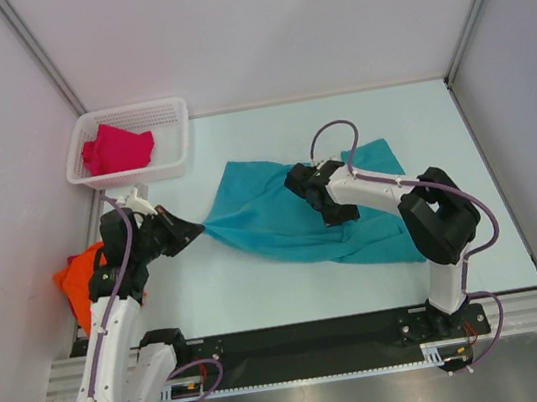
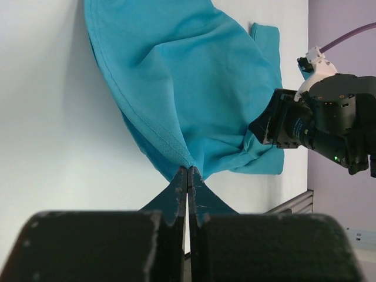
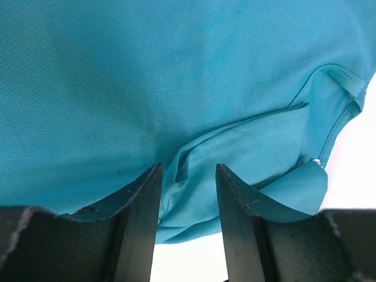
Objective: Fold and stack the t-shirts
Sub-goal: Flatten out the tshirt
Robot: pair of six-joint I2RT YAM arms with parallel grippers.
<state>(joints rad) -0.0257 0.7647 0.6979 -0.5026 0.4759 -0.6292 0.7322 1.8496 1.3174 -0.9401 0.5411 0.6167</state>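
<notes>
The teal-blue t-shirt [image 1: 281, 214] lies rumpled in the middle of the table. My left gripper [image 1: 199, 230] is shut on its left corner and pulls the cloth to a point; in the left wrist view the jaws [image 2: 188, 171] pinch the hem of the teal shirt [image 2: 188, 76]. My right gripper [image 1: 344, 216] stands open over the shirt's right half. In the right wrist view its fingers [image 3: 188, 170] straddle a raised fold of the teal cloth [image 3: 147, 76] without closing on it. The bright orange t-shirt [image 1: 82, 274] lies bunched at the left table edge. The magenta-red t-shirt [image 1: 117, 148] sits in the basket.
A white lattice basket [image 1: 169, 110] stands at the back left corner. White walls close the table on the left, back and right. A black rail runs along the near edge under both arm bases. The right arm [image 2: 329, 117] shows in the left wrist view.
</notes>
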